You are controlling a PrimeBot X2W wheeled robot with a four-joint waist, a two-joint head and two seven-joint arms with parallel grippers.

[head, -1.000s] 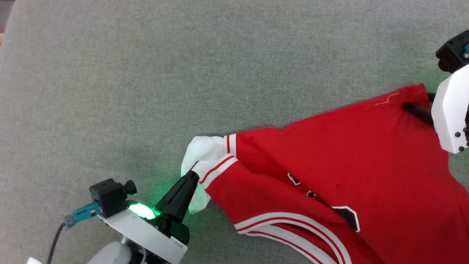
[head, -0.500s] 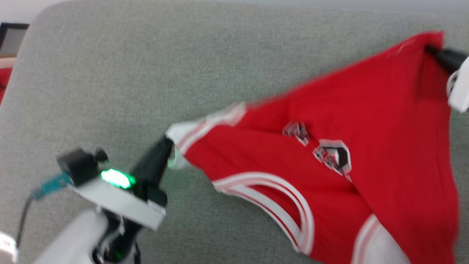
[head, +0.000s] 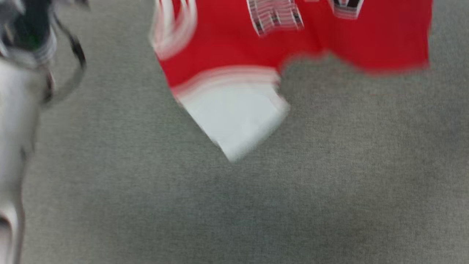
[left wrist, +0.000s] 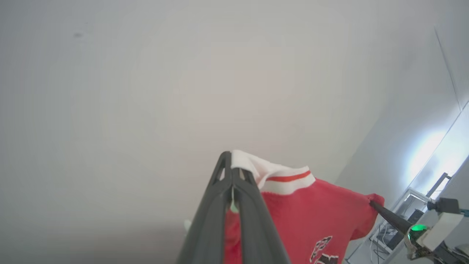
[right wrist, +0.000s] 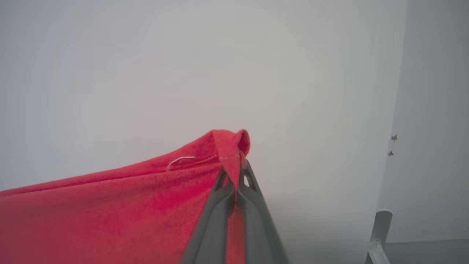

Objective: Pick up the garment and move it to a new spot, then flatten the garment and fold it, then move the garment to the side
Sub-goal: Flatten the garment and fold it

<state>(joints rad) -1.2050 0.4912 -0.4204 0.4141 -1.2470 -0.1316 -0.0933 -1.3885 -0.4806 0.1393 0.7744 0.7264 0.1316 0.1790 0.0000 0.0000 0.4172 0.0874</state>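
Note:
The garment (head: pixel 227 40), a red jersey with black-and-white numbers, hangs in the air across the top of the blurred head view. One white sleeve (head: pixel 234 117) dangles toward the grey surface (head: pixel 329 176). In the left wrist view my left gripper (left wrist: pixel 231 163) is shut on the garment's (left wrist: pixel 315 212) white striped sleeve end. My right gripper (right wrist: pixel 237 165) is shut on a red hem corner of the garment (right wrist: pixel 110 209). The right gripper (left wrist: pixel 373 204) also shows in the left wrist view, stretching the cloth out to the side.
My pale left forearm (head: pixel 16 110) is a blur at the left edge of the head view. Both wrist views face a plain pale wall. A metal rack (left wrist: pixel 417 205) stands at the lower right, and a white post (right wrist: pixel 379 234) is in the right wrist view.
The right gripper has shut on the hem corner. Both arms have lifted the garment off the grey surface and spread it between them. The head camera has also shifted.

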